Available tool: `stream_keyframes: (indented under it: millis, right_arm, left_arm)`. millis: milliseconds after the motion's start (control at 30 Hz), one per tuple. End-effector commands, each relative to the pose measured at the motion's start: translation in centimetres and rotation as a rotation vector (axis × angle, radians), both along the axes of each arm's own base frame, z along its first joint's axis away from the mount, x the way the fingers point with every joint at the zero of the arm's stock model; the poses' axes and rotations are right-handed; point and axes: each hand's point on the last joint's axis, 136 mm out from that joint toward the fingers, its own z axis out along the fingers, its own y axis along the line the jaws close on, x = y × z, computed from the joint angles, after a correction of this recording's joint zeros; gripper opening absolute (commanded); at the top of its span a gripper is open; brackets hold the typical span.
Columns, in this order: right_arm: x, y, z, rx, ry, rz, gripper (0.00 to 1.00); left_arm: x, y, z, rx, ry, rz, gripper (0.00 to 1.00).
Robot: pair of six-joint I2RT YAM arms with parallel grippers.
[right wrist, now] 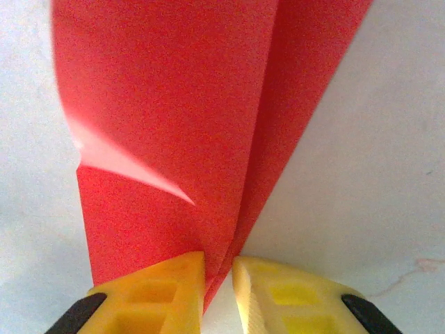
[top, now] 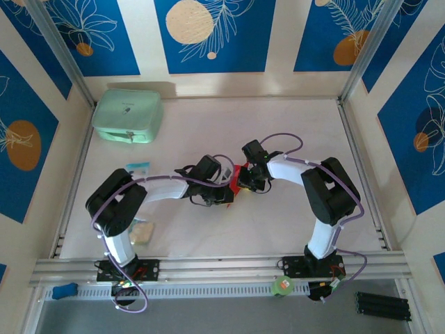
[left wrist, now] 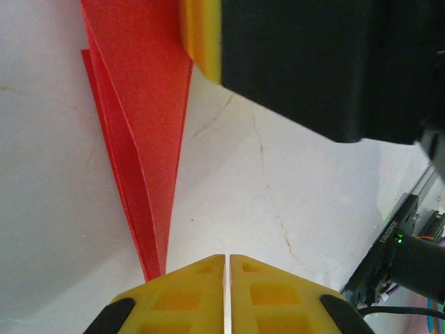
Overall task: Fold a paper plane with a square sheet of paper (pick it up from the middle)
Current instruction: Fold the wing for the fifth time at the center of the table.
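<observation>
- At the far left rear of the table (top: 278, 125) a mint-green case (top: 127, 115) lies flat. Nearer the front, a small pale packet (top: 137, 168) lies beside the left arm's elbow.
- The left gripper (left wrist: 227, 259) is at mid-table, reaching rightward, with its jaws shut pad against pad (a hairline slit is all that divides them).
- The red paper plane (left wrist: 142, 139) lies at mid-table between the two grippers, seen from above at (top: 238, 174). Its creased layers taper to a sharp tip that ends just at the outer edge of the left gripper's left-hand pad.
- The right gripper (right wrist: 217, 261) meets it from the right and is part open around the plane's folded edge, the red layers (right wrist: 174, 104) loose between its yellow pads (right wrist: 160, 289).
</observation>
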Motion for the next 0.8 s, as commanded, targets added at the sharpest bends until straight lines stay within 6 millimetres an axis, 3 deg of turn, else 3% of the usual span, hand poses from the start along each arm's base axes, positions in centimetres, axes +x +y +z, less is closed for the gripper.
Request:
stream_keyframes:
  millis: [0, 267, 767]
  right_arm:
    - [-3.3, -1.5, -4.5, -0.100, 0.148, 0.001, 0.21]
    - [-3.3, -1.6, -4.6, -0.104, 0.151, 0.001, 0.21]
    - [-3.6, -2.0, -5.1, -0.129, 0.165, -0.004, 0.19]
  left_arm:
    - [-0.9, -0.2, -0.8, 0.008, 0.040, -0.018, 0.10]
    - [-0.9, 0.9, -2.6, 0.088, 0.047, -0.012, 0.09]
    - [-0.7, 1.0, -2.9, 0.102, 0.037, -0.017, 0.08]
